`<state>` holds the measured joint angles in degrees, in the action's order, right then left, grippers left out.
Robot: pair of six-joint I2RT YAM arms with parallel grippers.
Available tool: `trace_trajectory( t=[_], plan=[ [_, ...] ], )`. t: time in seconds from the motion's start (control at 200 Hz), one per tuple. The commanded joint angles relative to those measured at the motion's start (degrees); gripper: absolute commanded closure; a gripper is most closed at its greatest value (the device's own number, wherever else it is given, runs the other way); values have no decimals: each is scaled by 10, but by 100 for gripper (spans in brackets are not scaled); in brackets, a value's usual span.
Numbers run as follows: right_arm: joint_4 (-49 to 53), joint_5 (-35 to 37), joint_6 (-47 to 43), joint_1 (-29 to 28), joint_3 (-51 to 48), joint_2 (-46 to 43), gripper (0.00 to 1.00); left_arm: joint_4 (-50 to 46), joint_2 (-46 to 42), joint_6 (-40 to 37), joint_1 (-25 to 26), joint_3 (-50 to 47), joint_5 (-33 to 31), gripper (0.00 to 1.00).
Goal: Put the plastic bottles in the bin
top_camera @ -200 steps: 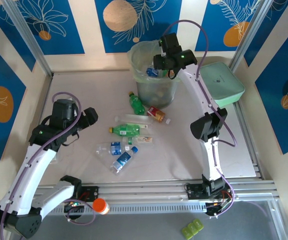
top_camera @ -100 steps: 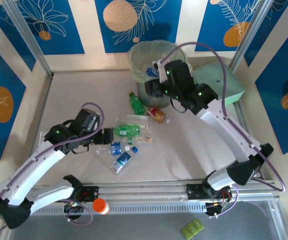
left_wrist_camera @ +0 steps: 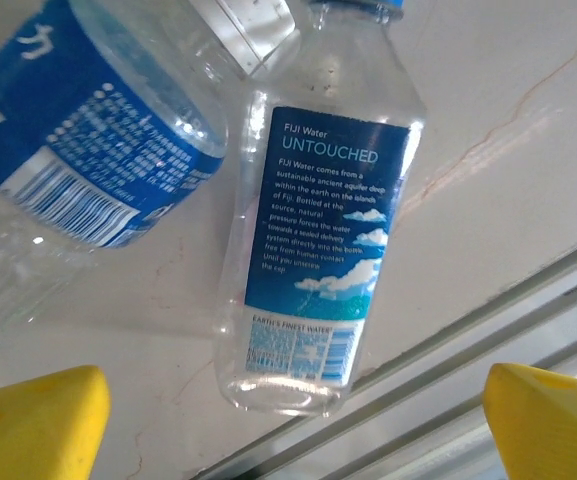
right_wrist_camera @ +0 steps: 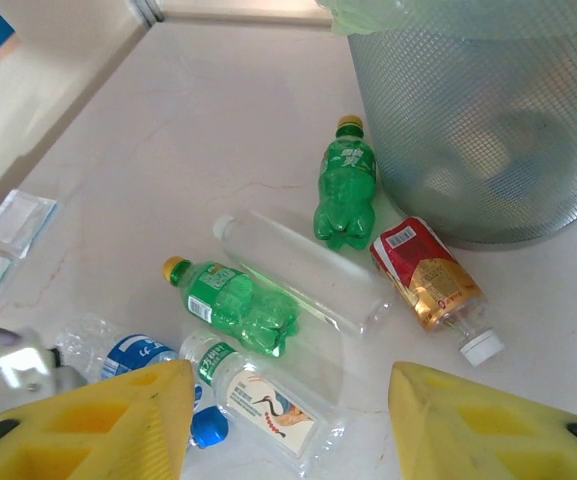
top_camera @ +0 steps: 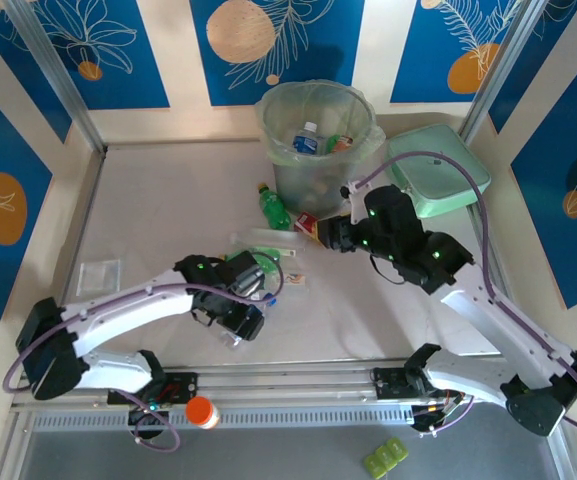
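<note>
Between the wide-spread fingers (left_wrist_camera: 38, 425) of the left gripper (left_wrist_camera: 290, 428) lies a blue-labelled bottle (left_wrist_camera: 313, 250) — arm stretched forward, low; right gripper (right_wrist_camera: 288, 420) only about half open.

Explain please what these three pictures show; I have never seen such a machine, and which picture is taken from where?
These are two white robot arms bolted at the table's near edge. The wide picture is from a camera above: the left gripper and right gripper hang over loose plastic bottles. The other two are from cameras on the wrists; the yellow shapes are each gripper's own fingers. The left wrist looks down on a clear Fiji bottle lying on the table. The right wrist sees green bottles, a red-labelled bottle and the bin. Both grippers are open and hold nothing. A few bottles already lie in the bin.
</note>
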<state>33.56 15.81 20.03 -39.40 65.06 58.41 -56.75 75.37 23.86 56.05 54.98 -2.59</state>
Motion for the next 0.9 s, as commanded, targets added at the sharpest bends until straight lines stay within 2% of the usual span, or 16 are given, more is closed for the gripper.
trace_trajectory(
  t=[0.0, 0.12, 0.325, 0.495, 0.595, 0.895],
  plan=[
    [-22, -13, 11, 4, -27, -19, 46, 23, 36, -4, 7, -8, -26, 5],
    [-21, -46, 18, 28, -42, -30, 46, 48, 82, 0, 16, -16, -33, 6],
    [-39, -63, 22, 30, -72, -41, 46, 88, 141, 16, 38, -23, -39, 11],
    [-40, -53, 19, 30, -82, -43, 46, 92, 174, 18, 47, -25, -66, 26],
    [-42, -50, 20, 30, -87, -49, 46, 86, 171, 17, 49, -20, -73, 35],
    [-37, -65, 33, 29, -72, -63, 46, 38, 102, 13, 54, 10, -88, 43]
  ],
)
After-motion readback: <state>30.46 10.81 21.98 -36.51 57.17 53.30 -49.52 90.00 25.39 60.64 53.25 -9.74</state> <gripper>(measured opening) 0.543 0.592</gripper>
